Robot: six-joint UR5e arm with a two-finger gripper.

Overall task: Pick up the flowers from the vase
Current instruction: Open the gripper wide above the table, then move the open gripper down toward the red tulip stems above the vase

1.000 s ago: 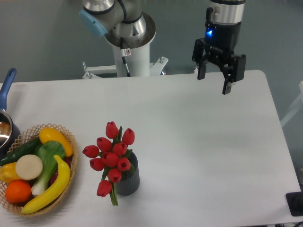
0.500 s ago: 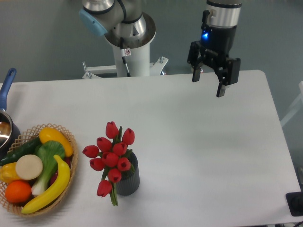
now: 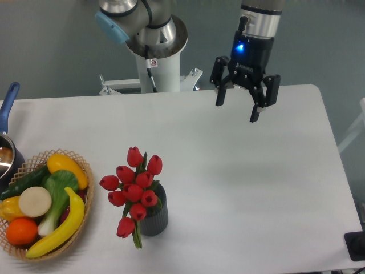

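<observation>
A bunch of red tulip flowers [image 3: 133,188] with green stems stands in the small dark grey ribbed vase [image 3: 154,218] near the table's front, left of centre. The buds lean to the left and hide most of the vase's mouth. My gripper [image 3: 236,111] hangs high over the far side of the table, well up and to the right of the flowers. Its two black fingers are spread apart and hold nothing.
A wicker basket [image 3: 84,170] of fruit and vegetables sits at the front left, close to the vase. A pot with a blue handle [image 3: 8,105] pokes in at the left edge. The robot's white base [image 3: 158,68] stands behind the table. A black object [image 3: 356,245] lies at the front right corner.
The gripper has moved left along the far side of the table, toward the middle, staying open. The flowers and vase have not moved.
</observation>
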